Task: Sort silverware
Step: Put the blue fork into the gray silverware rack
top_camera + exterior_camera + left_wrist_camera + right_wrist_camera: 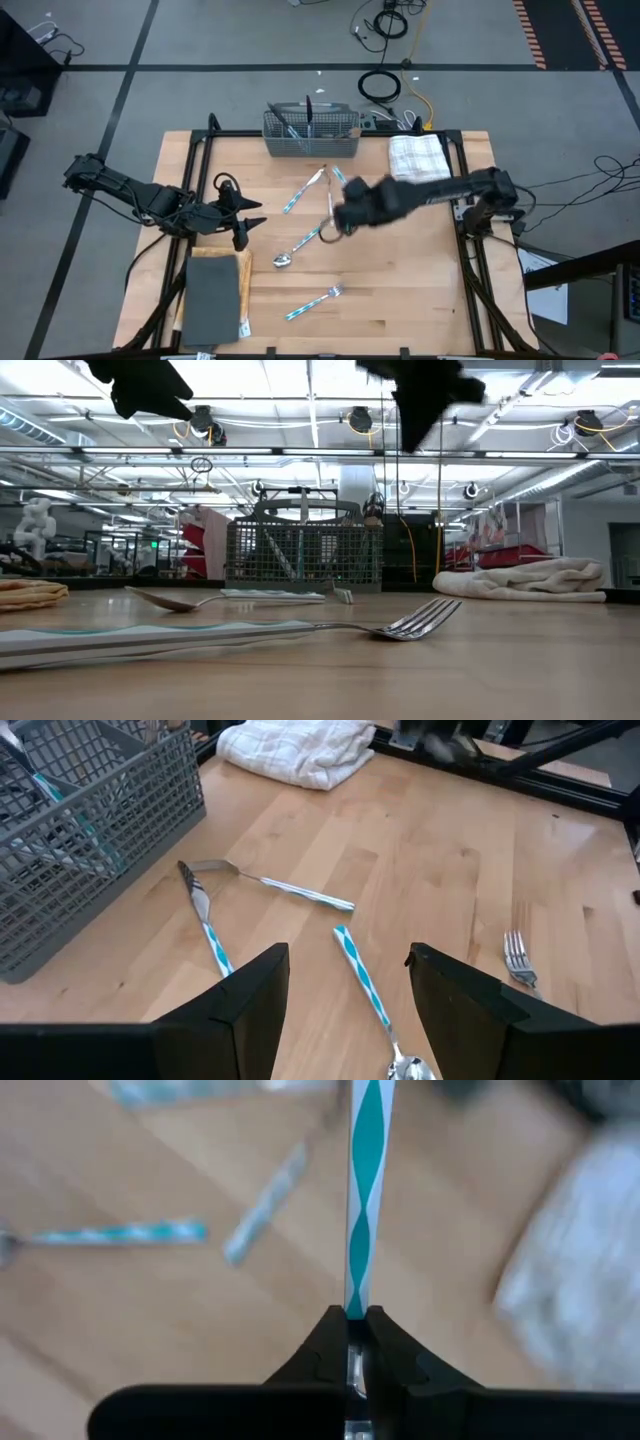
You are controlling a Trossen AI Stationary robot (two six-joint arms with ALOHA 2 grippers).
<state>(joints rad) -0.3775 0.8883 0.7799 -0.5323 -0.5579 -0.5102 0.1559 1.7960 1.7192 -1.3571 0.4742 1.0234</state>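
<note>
My right gripper (338,222) hovers over the table's middle, shut on one blue-and-white-handled piece of silverware (364,1190). My left gripper (350,1010) is open and raised left of centre, above a spoon (365,980) lying flat between its fingers in its wrist view. Two more pieces (205,915) (290,890) lie with their metal heads touching near the grey mesh basket (310,135), which has several pieces standing in it. A fork (315,303) lies flat near the near edge. My right gripper pinches the piece between its two fingertips (325,1342), at the near end of the patterned handle (356,1302). A shiny metal part shows farther back between the fingers. The handle sticks straight out beyond the fingertips, along them. The piece is lifted clear of the table.
A folded white towel (418,155) lies at the far right, beside the basket. A dark grey slab (212,300) sits on a tan mat at the near left. Bare wood lies to the near right of the fork. Cables lie on the floor beyond the far edge.
</note>
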